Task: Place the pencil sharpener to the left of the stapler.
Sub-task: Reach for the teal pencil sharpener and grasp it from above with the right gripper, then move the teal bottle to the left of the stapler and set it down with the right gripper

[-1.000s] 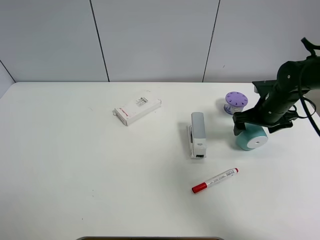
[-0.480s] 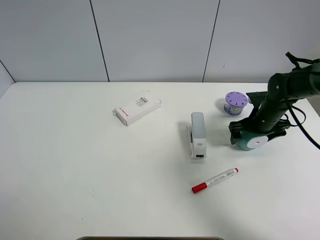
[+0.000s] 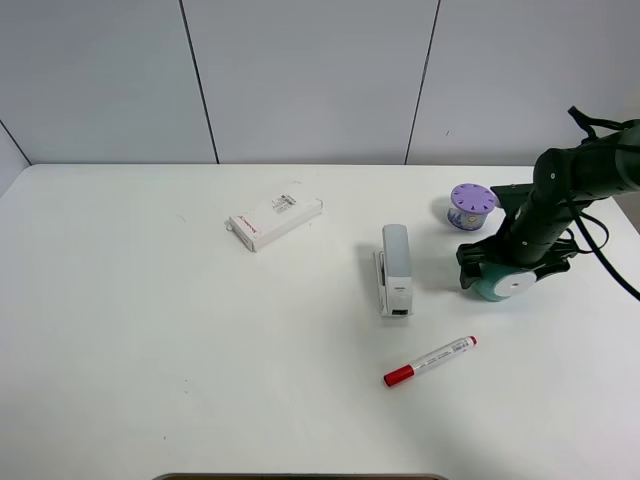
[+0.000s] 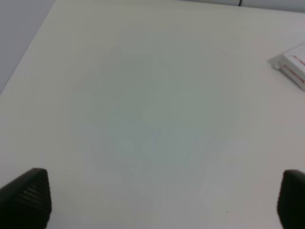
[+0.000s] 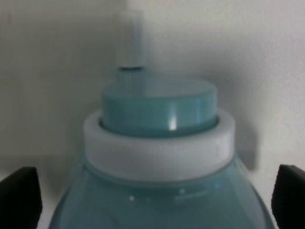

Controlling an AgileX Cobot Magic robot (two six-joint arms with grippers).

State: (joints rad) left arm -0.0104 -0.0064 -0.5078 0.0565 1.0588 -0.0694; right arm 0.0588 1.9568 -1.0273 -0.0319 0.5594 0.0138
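The teal pencil sharpener lies on its side on the white table, pale round face toward the front, to the right of the stapler. My right gripper is down over the sharpener and open, one finger on each side of it. In the right wrist view the sharpener's teal body fills the gap between the black fingertips, and its white knob points away. The light grey stapler lies lengthwise near the table's middle. My left gripper is open over bare table and does not show in the exterior view.
A purple cylinder with a holed top stands just behind the sharpener. A red-capped marker lies in front of the stapler. A flat white box lies at the back left, and its corner shows in the left wrist view.
The right arm came down, so its fingers now straddle the sharpener. It has hardly moved in the last half second. Nothing else moved.
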